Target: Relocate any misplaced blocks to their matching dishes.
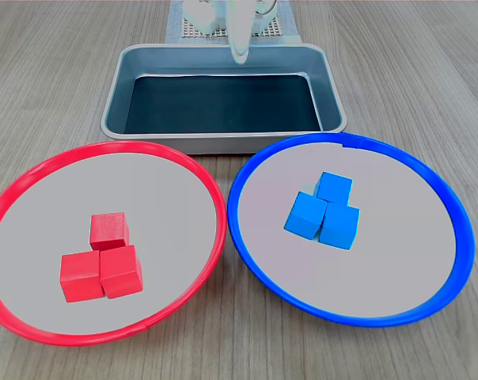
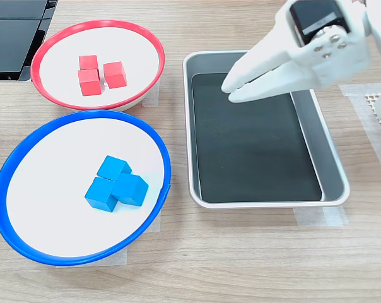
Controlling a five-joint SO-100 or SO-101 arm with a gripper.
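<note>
Your claw (image 2: 231, 88) hangs clenched and empty above the tray (image 2: 334, 165); red cubes (image 1: 101, 260) and blue cubes (image 1: 324, 212) sit in matching plates.

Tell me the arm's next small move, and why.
Probably none beyond holding or retreating: the red-rimmed plate holds only three red cubes, the blue-rimmed plate only three blue cubes, the tray looks empty, and the gripper carries nothing.

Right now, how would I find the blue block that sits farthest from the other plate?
In the first exterior view, find the blue-rimmed plate. Three blue blocks huddle near its middle. The one you want is on the first exterior view's right, nearest the bottom edge.
</note>
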